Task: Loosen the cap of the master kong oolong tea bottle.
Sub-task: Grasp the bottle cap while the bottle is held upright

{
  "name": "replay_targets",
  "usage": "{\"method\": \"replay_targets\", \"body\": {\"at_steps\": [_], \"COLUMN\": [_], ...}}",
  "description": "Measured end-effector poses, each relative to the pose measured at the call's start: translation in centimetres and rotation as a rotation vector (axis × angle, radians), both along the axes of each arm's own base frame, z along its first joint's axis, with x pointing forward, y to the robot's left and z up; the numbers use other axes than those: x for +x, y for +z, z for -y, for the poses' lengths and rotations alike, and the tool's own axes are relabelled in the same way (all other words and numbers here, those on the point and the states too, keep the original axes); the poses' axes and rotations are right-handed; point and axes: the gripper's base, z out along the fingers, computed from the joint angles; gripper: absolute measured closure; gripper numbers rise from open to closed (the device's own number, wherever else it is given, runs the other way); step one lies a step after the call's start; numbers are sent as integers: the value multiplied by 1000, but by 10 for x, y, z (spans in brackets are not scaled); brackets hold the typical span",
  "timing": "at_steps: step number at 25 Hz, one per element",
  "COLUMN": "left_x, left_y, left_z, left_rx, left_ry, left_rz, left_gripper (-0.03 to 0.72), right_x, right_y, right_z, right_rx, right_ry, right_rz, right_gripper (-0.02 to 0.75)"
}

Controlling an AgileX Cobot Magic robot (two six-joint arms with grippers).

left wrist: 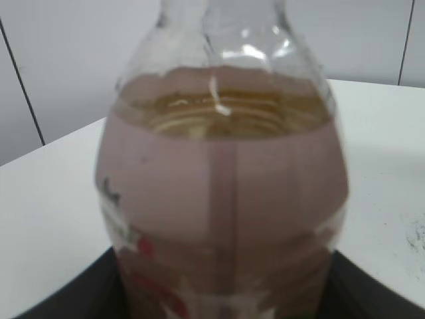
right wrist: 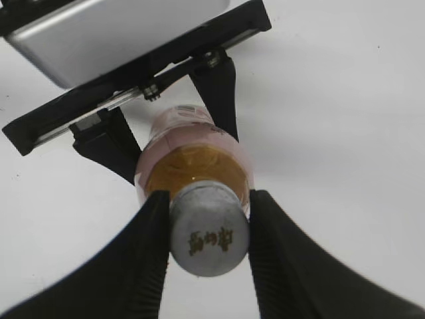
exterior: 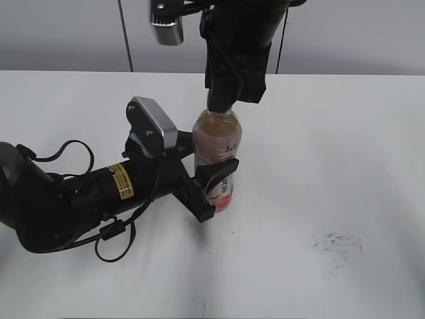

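1. Cap (right wrist: pixel 209 234) sits on the upright master kong oolong tea bottle (exterior: pixel 217 151), mid-surface (exterior: pixel 332 166).
2. Right hand (right wrist: pixel 207 249), from above, has its fingers closed against the cap's sides.
3. Left hand (exterior: pixel 211 189) is clamped around the bottle's labelled body.

We make out gold Chinese characters on the white cap (right wrist: pixel 210 238), too blurred to read. The bottle's pink label (exterior: pixel 224 174) carries dark vertical characters ending in 茶. A yellow sticker (exterior: pixel 122 181) on the left arm bears illegible print.
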Motion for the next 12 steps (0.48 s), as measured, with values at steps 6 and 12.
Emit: {"method": "replay_targets", "body": {"at_steps": [6, 12], "left_x": [0, 0], "left_y": [0, 0], "left_z": [0, 0], "left_rx": [0, 0], "left_ry": [-1, -1], "left_rz": [0, 0], "left_gripper": [302, 303], "right_x": [-1, 4], "right_y": [1, 28], "right_z": [-2, -4], "right_rx": [46, 225], "right_ry": [-155, -743], "right_rz": [-63, -195], "right_gripper": [190, 148]}}
